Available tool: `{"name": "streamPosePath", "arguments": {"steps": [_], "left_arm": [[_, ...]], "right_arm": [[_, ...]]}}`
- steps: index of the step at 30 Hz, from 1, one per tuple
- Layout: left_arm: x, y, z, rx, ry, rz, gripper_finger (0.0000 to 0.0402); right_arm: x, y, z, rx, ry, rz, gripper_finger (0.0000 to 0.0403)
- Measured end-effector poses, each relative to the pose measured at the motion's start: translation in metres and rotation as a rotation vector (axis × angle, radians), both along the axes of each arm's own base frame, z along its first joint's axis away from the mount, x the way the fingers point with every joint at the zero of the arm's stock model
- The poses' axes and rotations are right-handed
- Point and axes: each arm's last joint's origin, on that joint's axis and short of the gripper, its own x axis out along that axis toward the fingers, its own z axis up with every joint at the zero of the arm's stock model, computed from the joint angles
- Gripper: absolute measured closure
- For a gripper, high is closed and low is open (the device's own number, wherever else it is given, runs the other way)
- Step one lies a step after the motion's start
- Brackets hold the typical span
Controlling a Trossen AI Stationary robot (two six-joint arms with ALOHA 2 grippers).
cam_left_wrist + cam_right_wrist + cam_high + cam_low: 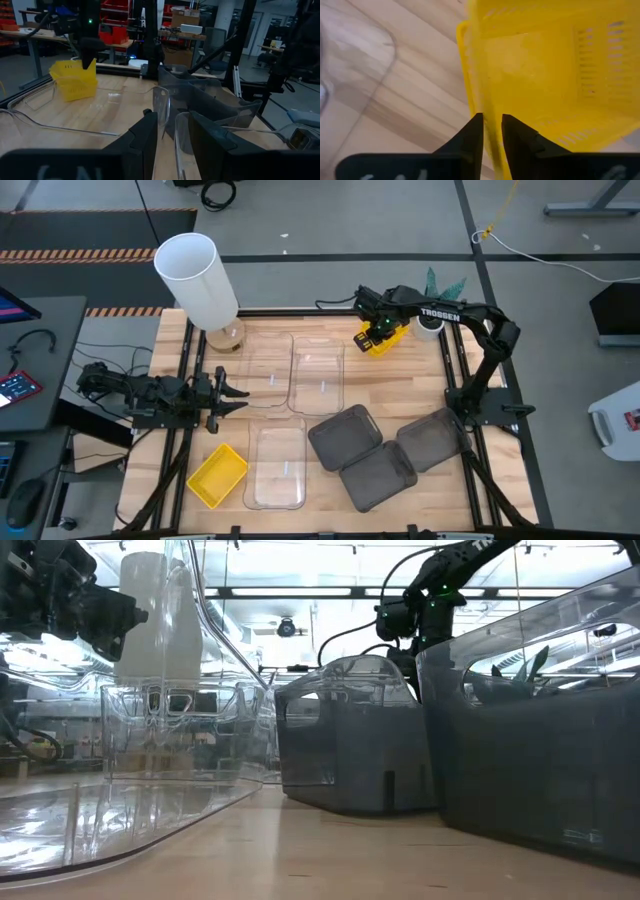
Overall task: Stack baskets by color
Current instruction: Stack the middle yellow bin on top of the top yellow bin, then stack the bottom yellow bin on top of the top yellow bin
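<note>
This is a robotics lab or workshop. The wooden bench (pixel 330 470) sits in a black metal frame on a grey concrete floor (pixel 330 220), with cables (pixel 540 250) trailing across it and striped hazard tape (pixel 70 252) along a mat. Beyond the left hand (pixel 172 135) stand work tables (pixel 30 37), red storage shelving (pixel 115 20) and cardboard boxes (pixel 185 17), and ceiling strip lights (pixel 300 592) run overhead.

Yellow basket (pixel 555 75) cut off by edges
</note>
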Motion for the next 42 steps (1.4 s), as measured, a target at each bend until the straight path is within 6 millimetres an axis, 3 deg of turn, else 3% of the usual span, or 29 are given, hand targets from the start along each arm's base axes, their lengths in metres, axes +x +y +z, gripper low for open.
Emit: {"name": "streamPosePath", "arguments": {"steps": [7, 13, 20, 32, 42], "left_arm": [[0.000, 0.000, 0.000, 0.000, 0.000, 0.000, 0.0285], [0.000, 0.000, 0.000, 0.000, 0.000, 0.000, 0.0285], [0.000, 0.000, 0.000, 0.000, 0.000, 0.000, 0.0285], [0.000, 0.000, 0.000, 0.000, 0.000, 0.000, 0.0285], [0.000, 0.000, 0.000, 0.000, 0.000, 0.000, 0.0285]], "right_arm": [[0.002, 0.009, -0.005, -0.052, 0.061, 0.024, 0.0296], [0.001, 0.025, -0.022, -0.029, 0.130, 0.113, 0.0293], [0.009, 0.045, -0.024, -0.014, 0.134, 0.187, 0.0297], [0.020, 0.071, -0.001, 0.001, 0.126, 0.348, 0.0297], [0.034, 0.125, 0.003, -0.082, 0.131, 0.585, 0.0302]]}}
